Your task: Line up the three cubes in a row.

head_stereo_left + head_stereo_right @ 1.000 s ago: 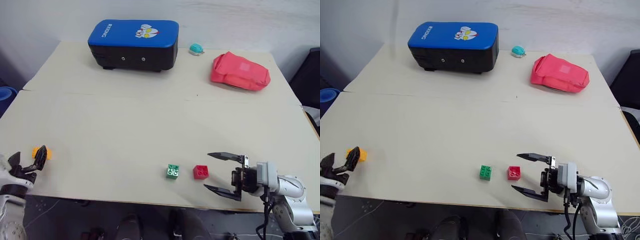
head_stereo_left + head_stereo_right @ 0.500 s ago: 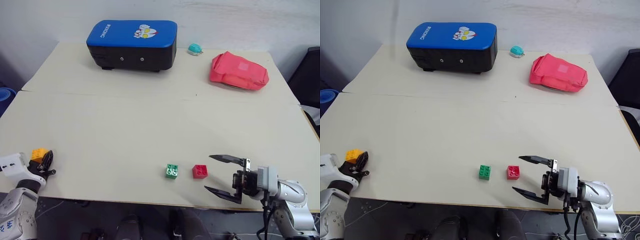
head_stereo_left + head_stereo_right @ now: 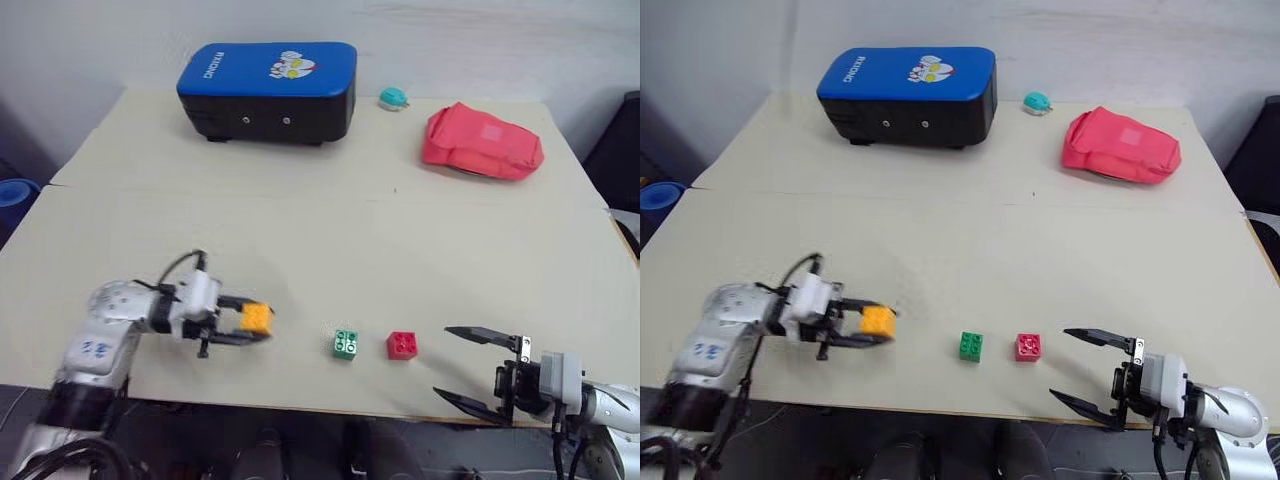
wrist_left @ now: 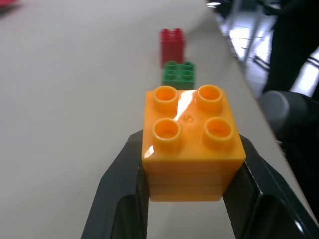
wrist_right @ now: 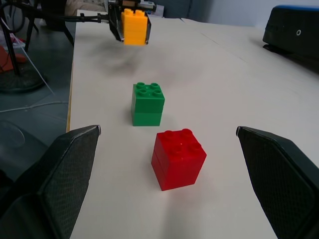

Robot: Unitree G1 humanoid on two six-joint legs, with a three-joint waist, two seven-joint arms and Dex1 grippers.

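Orange-yellow cube now carried toward the row

The left gripper (image 3: 243,327), which a second ago stood at the table's (image 3: 300,230) near left corner, has clamped the orange-yellow cube (image 3: 256,318) and brought it along the near edge toward the green cube (image 3: 346,343) and red cube (image 3: 402,344); the right gripper (image 3: 478,368) has backed off, jaws wide and empty, so only placement remains.

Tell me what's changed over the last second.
The left pincer closed on the orange cube at the table's left edge and carried it in toward the green cube, holding it above the table. The right pincer, open, drew back a little from the red cube. Green and red cubes stayed put.
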